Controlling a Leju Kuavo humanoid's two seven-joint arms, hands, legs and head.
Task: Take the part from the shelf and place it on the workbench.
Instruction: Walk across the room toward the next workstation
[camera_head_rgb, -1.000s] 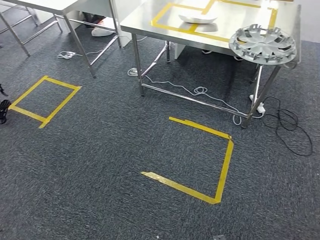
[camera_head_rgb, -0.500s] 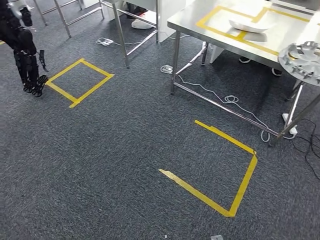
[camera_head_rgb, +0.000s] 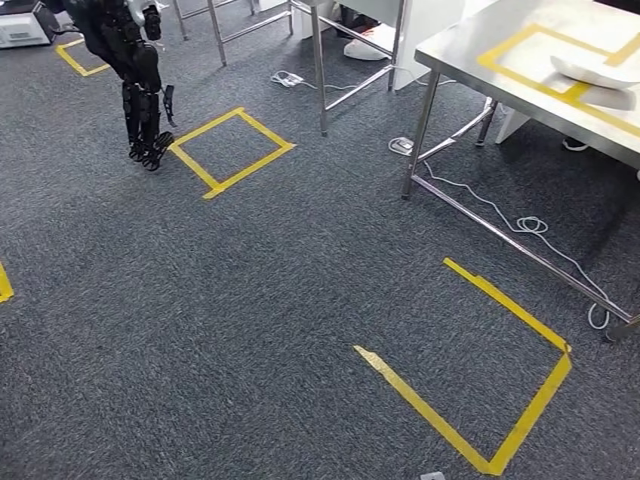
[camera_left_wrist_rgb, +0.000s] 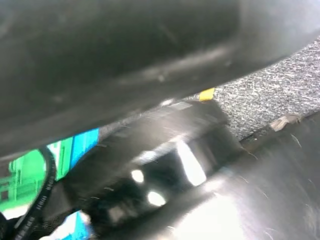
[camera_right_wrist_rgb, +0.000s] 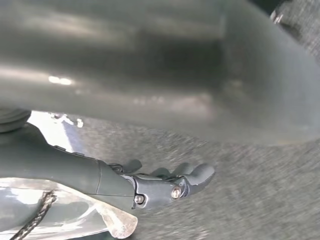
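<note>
Left hand (camera_head_rgb: 147, 125) hangs over the grey carpet (camera_head_rgb: 226, 300) beside a yellow tape square (camera_head_rgb: 230, 148), fingers loosely apart, holding nothing. Right hand (camera_right_wrist_rgb: 166, 185) hangs with fingers extended, empty. Steel table (camera_head_rgb: 483, 45) stands well apart.

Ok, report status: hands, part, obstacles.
Left hand hanging, holding nothing. Right hand fingers out, holding nothing. No part held. Loose cable on carpet under steel table.
</note>
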